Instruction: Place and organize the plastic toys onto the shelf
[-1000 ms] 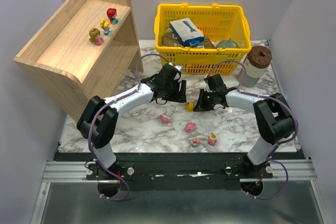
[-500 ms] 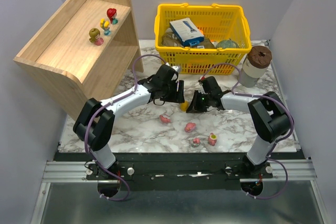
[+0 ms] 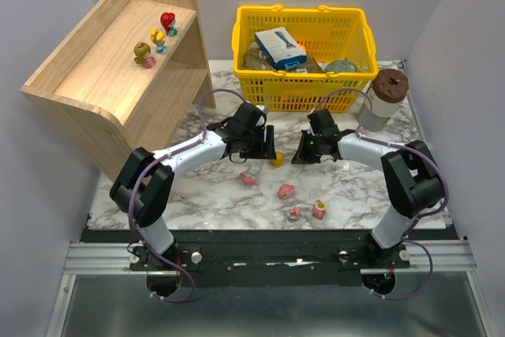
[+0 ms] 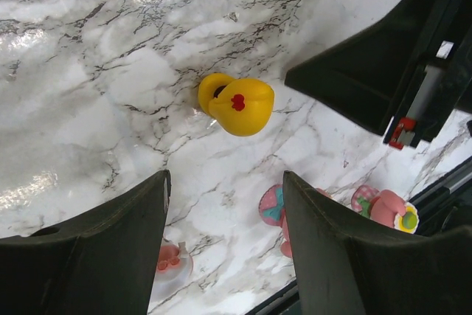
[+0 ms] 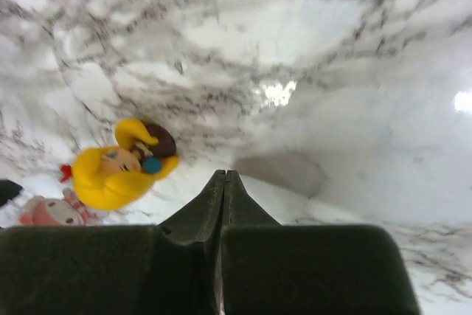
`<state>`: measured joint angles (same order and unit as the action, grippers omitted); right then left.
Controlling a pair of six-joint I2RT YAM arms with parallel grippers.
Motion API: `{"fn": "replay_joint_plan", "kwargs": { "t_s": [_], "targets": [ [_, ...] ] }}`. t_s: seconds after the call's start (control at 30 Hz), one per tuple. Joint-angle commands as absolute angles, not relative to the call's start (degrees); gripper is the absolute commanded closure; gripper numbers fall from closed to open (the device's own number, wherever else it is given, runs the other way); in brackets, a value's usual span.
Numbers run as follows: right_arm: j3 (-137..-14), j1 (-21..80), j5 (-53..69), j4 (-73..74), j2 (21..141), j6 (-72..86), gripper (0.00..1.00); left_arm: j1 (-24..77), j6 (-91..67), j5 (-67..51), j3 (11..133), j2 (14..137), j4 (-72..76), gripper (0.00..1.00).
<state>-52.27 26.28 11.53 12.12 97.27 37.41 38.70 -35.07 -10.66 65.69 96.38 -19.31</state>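
Top view: now has yellow toy point(image 3: 277, 159) shifted over to just off left gripper point(image 3: 268, 147) tips, right gripper point(image 3: 302, 153) backed away; left wrist: hangs half-open and empty, toy on tabletop point(image 4: 110, 71) ahead, in line with the gap between fingers point(image 4: 96, 248); right wrist: clamps fully shut on nothing, toy left of tips; likely sets up left pick for shelf point(image 3: 102, 76).

Three toys point(image 3: 158, 35) on one shelf point(image 3: 102, 69), apparently five more on the table point(image 3: 201, 195), one yellow basket point(image 3: 300, 12), one brown-lidded cup point(image 3: 388, 86)
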Motion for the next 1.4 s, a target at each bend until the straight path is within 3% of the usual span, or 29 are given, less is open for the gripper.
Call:
{"fn": "replay_joint_plan", "kwargs": {
  "t_s": [0.0, 0.23, 0.83, 1.2, 1.37],
  "targets": [
    [-57.0, 25.8, 10.0, 13.2, 100.9, 35.6, 0.92, 38.6, -36.7, -11.3, 65.6, 95.2, -17.7, 0.28],
    [-58.6, 25.8, 15.1, 11.2, 105.6, 35.0, 0.92, 38.8, -38.5, -11.3, 65.5, 96.1, -16.8, 0.27],
    [-49.5, 25.9, 26.6, 3.3, 104.9, 35.3, 0.95, 39.6, -39.9, -11.3, 66.0, 99.5, -14.8, 0.24],
    [-46.4, 26.3, 28.4, 0.5, 103.3, 35.3, 0.91, 42.0, -38.2, -8.1, 64.3, 99.9, -13.3, 0.27],
    [-46.5, 26.2, 22.1, 4.5, 102.5, 36.7, 0.90, 44.1, -36.7, -3.3, 63.8, 99.8, -12.2, 0.29]
  ]
}}
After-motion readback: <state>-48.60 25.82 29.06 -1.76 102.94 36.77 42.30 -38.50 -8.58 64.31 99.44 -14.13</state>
